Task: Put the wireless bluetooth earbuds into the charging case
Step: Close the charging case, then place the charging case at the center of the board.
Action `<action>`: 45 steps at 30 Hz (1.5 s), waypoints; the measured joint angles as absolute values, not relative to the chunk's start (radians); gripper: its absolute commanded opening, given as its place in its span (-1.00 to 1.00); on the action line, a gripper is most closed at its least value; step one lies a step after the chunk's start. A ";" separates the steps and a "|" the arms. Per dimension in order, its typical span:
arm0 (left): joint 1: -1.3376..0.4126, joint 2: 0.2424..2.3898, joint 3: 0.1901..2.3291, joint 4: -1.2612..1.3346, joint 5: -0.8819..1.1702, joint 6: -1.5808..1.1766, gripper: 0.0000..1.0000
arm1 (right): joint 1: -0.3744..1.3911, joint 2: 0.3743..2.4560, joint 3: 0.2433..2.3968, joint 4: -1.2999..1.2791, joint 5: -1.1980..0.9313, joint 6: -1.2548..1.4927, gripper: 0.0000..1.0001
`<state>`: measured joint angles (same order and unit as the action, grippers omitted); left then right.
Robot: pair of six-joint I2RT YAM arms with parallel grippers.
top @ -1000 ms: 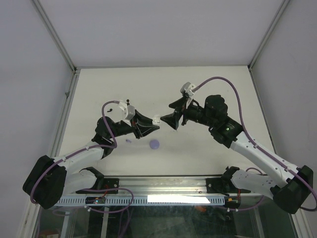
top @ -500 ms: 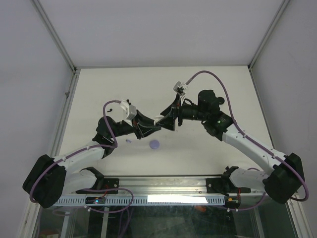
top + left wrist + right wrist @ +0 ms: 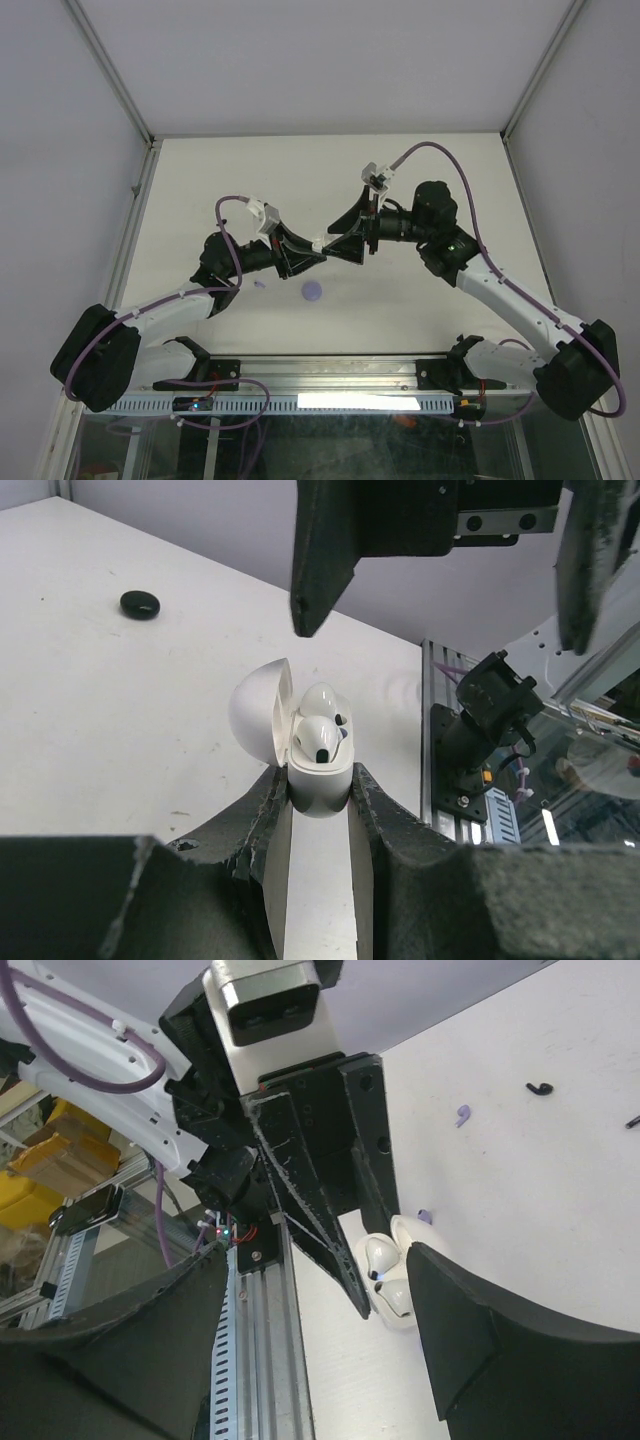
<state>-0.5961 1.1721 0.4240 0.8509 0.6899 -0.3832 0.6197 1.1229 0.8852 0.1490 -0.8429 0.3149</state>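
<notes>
The left gripper [image 3: 305, 254] clamps the open white charging case [image 3: 320, 778], with two white earbuds [image 3: 320, 740] seated inside. The right gripper [image 3: 338, 247], jaws wide, faces it closely. On the table [image 3: 120, 710] lie a black earbud [image 3: 540, 1088], a lavender earbud [image 3: 462, 1114] and a round lavender case [image 3: 312, 291].

My left arm [image 3: 170, 305] reaches inward, my left fingers [image 3: 268, 815] clamped on either side of the open white charging case [image 3: 319, 794]. My right arm [image 3: 510, 295] angles in from the opposite side of the case, my right fingers [image 3: 320, 550] spread wide, tips just beside it.
</notes>
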 measured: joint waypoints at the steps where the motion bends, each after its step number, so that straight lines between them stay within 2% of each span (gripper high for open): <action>1: -0.596 1.172 0.424 0.853 0.691 -0.387 -1.00 | 0.619 1.121 0.885 0.146 -0.836 0.312 0.50; 8: -0.596 1.172 0.424 0.888 0.736 -0.397 -1.00 | 0.612 1.115 0.885 0.086 -0.750 0.278 0.50; 23: -0.596 1.180 0.447 0.923 0.760 -0.402 -1.00 | 0.612 1.181 0.885 0.094 -0.902 0.297 0.48; 34: -0.603 1.223 0.456 0.887 0.727 -0.419 -1.00 | 0.606 1.138 0.872 0.103 -0.897 0.268 0.49; 39: -0.603 1.253 0.474 0.832 0.673 -0.450 -1.00 | 0.606 1.113 0.869 0.044 -0.750 0.249 0.52; 45: -0.603 1.354 0.585 0.656 0.568 -0.493 -1.00 | 0.606 1.076 0.868 -0.086 -0.418 0.253 0.66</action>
<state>-0.6025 1.3544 0.5846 0.6559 0.5682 -0.4934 0.6064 1.0763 0.8680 -0.0864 -0.4183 0.2535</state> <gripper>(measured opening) 0.251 0.799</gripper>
